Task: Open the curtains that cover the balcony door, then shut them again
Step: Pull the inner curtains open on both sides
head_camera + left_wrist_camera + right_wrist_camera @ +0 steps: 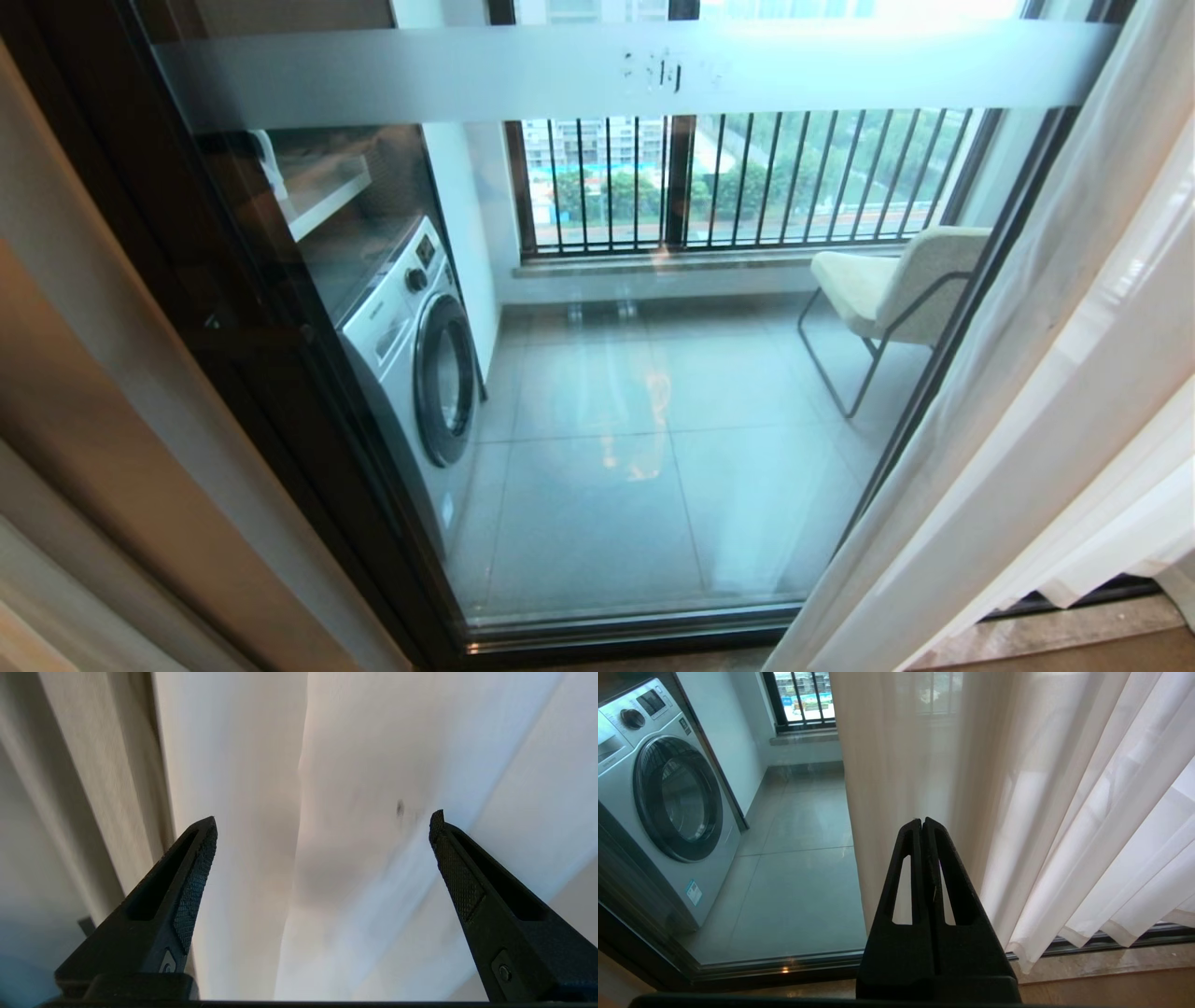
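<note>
The curtains hang bunched at both sides of the frame, door bare, so opening's done & closing's left; left claw spread wide, right claw pressed together.

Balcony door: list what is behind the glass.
Behind the balcony door stand a washing machine, a chair, a tiled floor and a barred window. The curtains cover whatever lies behind the glass on the right.
</note>
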Motion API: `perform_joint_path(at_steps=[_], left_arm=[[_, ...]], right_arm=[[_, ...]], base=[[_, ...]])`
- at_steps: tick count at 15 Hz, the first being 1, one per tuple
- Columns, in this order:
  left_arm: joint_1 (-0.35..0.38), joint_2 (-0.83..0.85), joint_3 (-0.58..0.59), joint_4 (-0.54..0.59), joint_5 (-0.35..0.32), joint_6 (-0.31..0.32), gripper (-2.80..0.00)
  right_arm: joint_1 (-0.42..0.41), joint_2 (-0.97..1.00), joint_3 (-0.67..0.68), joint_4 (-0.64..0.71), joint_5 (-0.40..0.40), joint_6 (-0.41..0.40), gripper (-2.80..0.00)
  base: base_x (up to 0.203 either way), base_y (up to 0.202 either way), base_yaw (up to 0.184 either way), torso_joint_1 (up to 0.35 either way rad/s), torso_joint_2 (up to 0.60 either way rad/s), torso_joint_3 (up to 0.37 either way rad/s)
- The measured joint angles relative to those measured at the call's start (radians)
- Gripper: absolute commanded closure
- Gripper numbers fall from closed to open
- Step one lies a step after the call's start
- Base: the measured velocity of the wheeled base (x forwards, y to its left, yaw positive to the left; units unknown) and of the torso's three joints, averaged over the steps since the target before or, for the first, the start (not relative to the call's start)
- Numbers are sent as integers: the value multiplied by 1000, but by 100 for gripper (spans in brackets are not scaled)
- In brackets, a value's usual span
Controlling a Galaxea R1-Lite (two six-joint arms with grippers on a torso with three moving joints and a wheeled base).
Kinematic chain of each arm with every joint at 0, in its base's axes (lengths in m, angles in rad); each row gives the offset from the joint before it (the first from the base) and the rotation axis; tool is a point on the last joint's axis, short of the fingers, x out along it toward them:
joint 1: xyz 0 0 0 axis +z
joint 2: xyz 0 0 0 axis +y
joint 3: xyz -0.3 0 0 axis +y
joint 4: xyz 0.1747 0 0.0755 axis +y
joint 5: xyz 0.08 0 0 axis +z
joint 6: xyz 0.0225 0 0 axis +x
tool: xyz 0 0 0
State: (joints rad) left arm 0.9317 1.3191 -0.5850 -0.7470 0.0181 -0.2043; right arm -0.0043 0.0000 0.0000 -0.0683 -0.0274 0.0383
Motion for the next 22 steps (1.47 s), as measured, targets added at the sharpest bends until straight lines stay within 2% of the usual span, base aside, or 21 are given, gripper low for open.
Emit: perform_joint_path(at_steps=[8, 10, 11, 14, 19, 22], left_arm=[[7, -232, 255, 3, -85, 35, -280], [5, -285, 313, 3, -108, 60, -280], [3, -307, 337, 3, -115, 77, 0], [-5, -367, 393, 3, -149, 91, 0], [-18, -432, 452, 5, -157, 90, 0], [-98, -482, 483, 11, -152, 102, 0]], right_arm=[[0, 0, 0, 0, 0, 0, 0], [0, 0, 0, 0, 0, 0, 0], [0, 0, 0, 0, 0, 0, 0], [0, 0, 0, 0, 0, 0, 0], [0, 0, 0, 1, 0, 0, 0], [0, 0, 0, 0, 0, 0, 0]], base=[[0, 0, 0, 0, 0, 0], [0, 0, 0, 0, 0, 0], [0, 0, 0, 0, 0, 0], [0, 0, 0, 0, 0, 0], [0, 0, 0, 0, 0, 0], [0, 0, 0, 0, 0, 0]])
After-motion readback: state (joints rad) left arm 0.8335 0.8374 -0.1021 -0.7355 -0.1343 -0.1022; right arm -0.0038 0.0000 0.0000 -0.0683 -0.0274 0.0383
